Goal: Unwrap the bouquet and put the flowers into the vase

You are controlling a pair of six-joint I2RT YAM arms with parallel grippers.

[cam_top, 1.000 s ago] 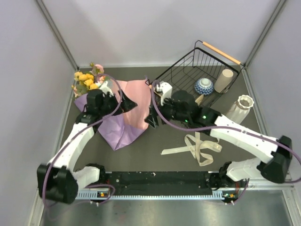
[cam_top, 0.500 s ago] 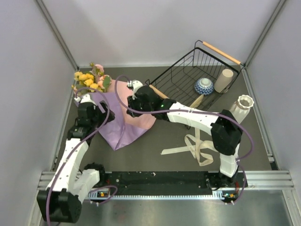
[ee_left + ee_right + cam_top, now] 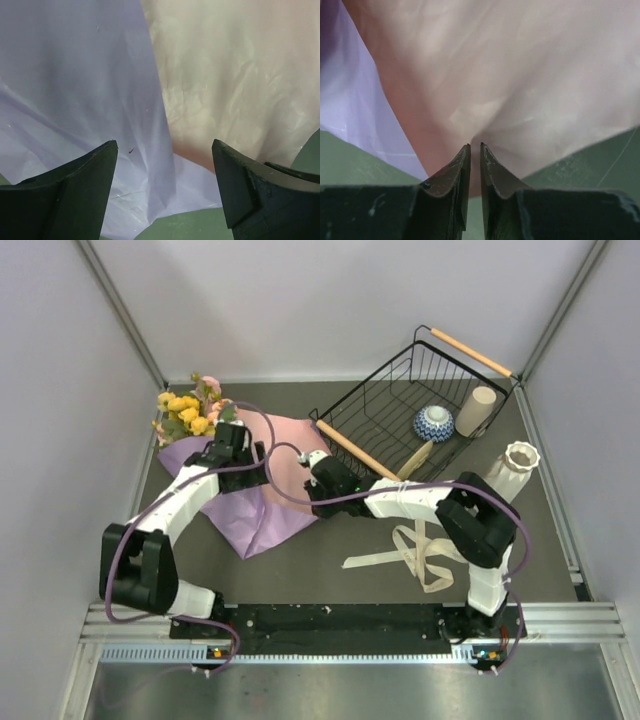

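One bouquet point(image 3: 250, 515) lies opened out under both grippers: unwrapping is the step in hand.
Its flowers point(image 3: 190, 412) lie just beyond the left gripper point(image 3: 165, 150), whose jaws hang spread above the lilac and pink wrapping paper point(image 3: 215, 75). The right gripper point(image 3: 474, 147), pressed nearly together, pinches the pink sheet's edge. The cream ribbon point(image 3: 420, 550) lies loose to the right of it, and the vase point(image 3: 518, 468) is well apart, further right. The next move probably calls for peeling paper off the stems.

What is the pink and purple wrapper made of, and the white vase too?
The wrapper looks like thin matte paper, since it lies in soft creases and wrinkles. The vase looks like ceramic, with stiff ribs, a wavy rim and a smooth white surface, though it could be plastic.
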